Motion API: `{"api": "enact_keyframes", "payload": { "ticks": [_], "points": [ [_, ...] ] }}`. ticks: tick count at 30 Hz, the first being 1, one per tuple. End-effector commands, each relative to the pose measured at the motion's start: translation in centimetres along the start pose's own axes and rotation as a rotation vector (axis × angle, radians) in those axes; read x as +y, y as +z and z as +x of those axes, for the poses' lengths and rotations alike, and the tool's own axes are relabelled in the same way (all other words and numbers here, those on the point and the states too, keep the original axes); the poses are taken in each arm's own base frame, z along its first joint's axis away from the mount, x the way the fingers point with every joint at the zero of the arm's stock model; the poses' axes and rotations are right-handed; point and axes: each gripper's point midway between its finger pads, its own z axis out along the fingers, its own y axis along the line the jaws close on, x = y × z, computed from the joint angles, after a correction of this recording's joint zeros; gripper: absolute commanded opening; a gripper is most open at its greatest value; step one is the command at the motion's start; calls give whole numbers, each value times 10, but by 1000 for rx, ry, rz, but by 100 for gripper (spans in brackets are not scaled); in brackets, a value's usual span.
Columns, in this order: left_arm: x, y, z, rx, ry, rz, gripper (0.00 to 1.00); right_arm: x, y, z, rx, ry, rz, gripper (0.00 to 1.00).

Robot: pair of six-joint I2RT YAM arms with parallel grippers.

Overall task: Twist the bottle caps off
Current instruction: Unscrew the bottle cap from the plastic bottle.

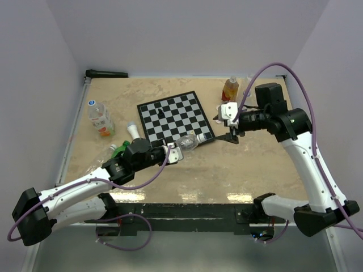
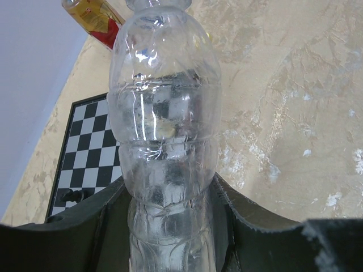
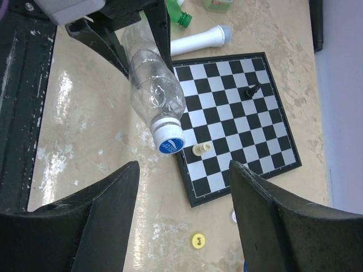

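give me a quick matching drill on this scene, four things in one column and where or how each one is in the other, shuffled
Things:
1. clear bottle
2. yellow cap
3. black chess piece
4. right gripper

Places or states:
a. on the chessboard
b. open, nothing between its fingers
c. lying loose on the table
d. clamped in the left gripper, blue cap on

Pairs: 1-d, 2-c, 3-a, 4-b
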Motion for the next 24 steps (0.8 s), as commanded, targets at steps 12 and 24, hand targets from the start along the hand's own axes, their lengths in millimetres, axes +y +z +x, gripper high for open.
{"api": "enact_keyframes", "payload": {
  "ticks": [12, 24],
  "points": [
    [16, -5, -13, -37, 11, -66, 2, 4, 6, -18, -191, 414, -22, 69],
    [17, -5, -12, -32, 10, -72, 2, -9, 17, -20, -207, 727, -28, 73]
  ]
}}
